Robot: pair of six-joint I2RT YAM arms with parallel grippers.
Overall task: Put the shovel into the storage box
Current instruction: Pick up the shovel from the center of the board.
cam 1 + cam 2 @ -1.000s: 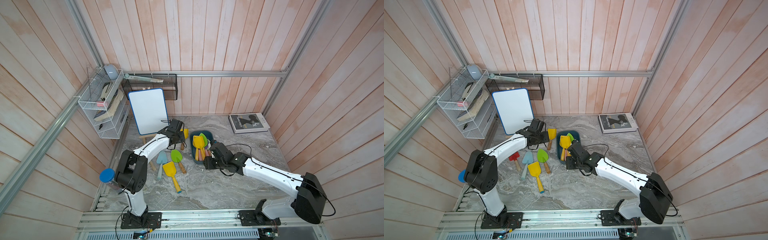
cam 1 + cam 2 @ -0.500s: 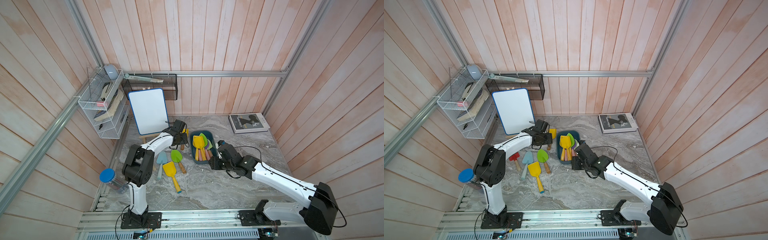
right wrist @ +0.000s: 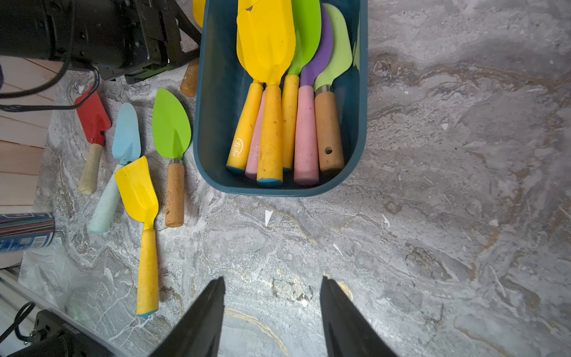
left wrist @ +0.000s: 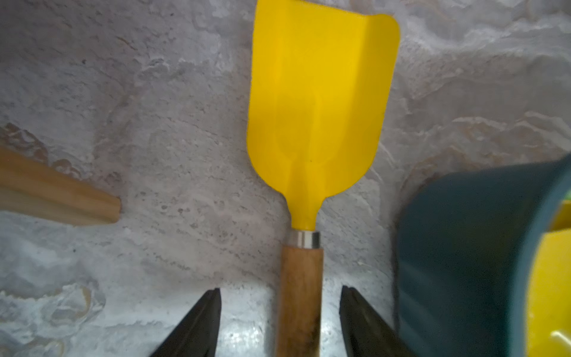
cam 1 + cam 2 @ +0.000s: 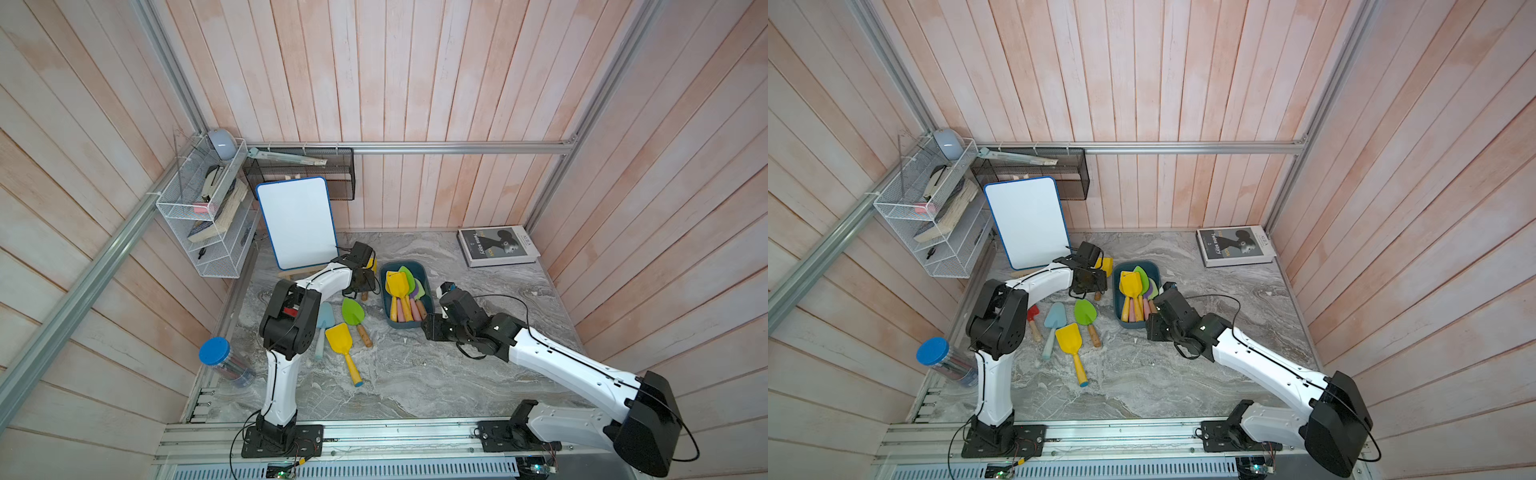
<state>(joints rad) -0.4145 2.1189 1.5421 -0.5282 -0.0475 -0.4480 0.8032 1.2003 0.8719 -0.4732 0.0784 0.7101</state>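
Though crowded, shovels (image 3: 272,61) inside storage box (image 3: 213,123)

The yellow shovel (image 4: 315,139) has its handle end cut off; the storage box (image 4: 457,262) looks blurred.

**Left wrist view: yellow shovel between spread gripper jaws.**
The yellow shovel (image 4: 318,102) lies flat on the grey marbled tabletop (image 4: 154,123), its blade pointing away from the camera. A metal ferrule (image 4: 304,239) joins the blade to the wooden handle (image 4: 301,278). The left gripper (image 4: 279,289) straddles the handle. Its black fingers (image 4: 197,324) stand apart, with bare tabletop visible between each finger and the handle (no contact). The storage box (image 4: 457,247), dark teal, sits just beside the shovel on one side, with yellow showing inside its rim. A wooden bar end (image 4: 58,194) lies on the opposite side, well apart.
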